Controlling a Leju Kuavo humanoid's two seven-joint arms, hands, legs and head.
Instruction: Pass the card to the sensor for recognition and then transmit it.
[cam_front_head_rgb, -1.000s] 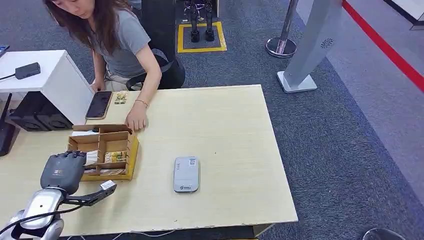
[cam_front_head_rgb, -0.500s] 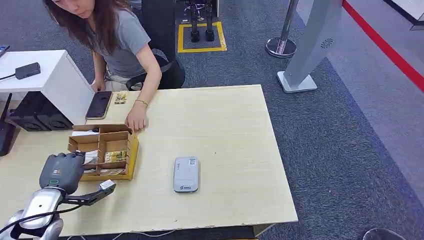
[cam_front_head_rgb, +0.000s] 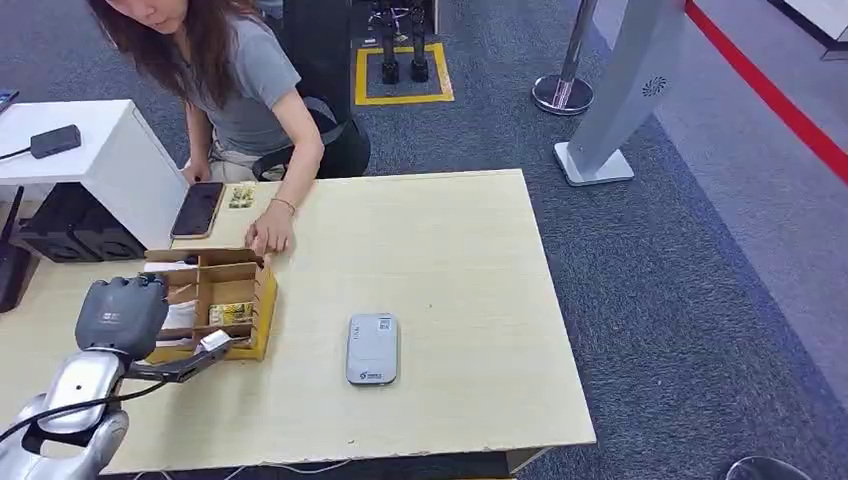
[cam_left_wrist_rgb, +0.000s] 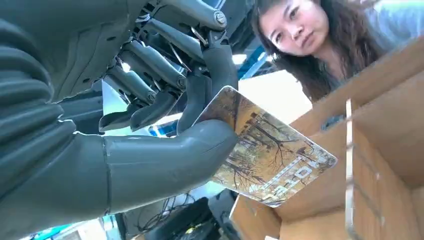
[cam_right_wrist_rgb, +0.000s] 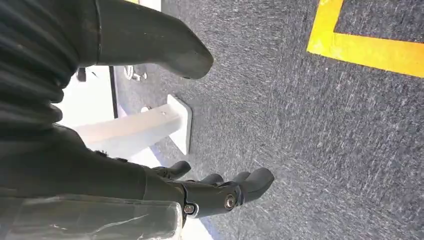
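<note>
Card (cam_left_wrist_rgb: 265, 155) pinched flat between left hand (cam_front_head_rgb: 122, 316) thumb and fingers (cam_left_wrist_rgb: 200, 95); lift clear of box (cam_front_head_rgb: 262, 300), lower face-down onto sensor (cam_front_head_rgb: 372, 348).

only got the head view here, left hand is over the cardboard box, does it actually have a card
Observer: Yes. In the left wrist view the left hand pinches a glossy card printed with autumn trees between thumb and fingers.
Operator: is it clear of the box or still down in it
Observer: The left wrist view shows the card beside a brown cardboard divider box wall; I cannot tell whether they touch.
Operator: where's the right hand, cant see it
Observer: The right hand hangs over dark grey carpet, holding nothing, fingers apart.
Operator: ok, sensor next
Observer: The flat grey card reader lies on the pale wooden table, to the right of the box.
</note>
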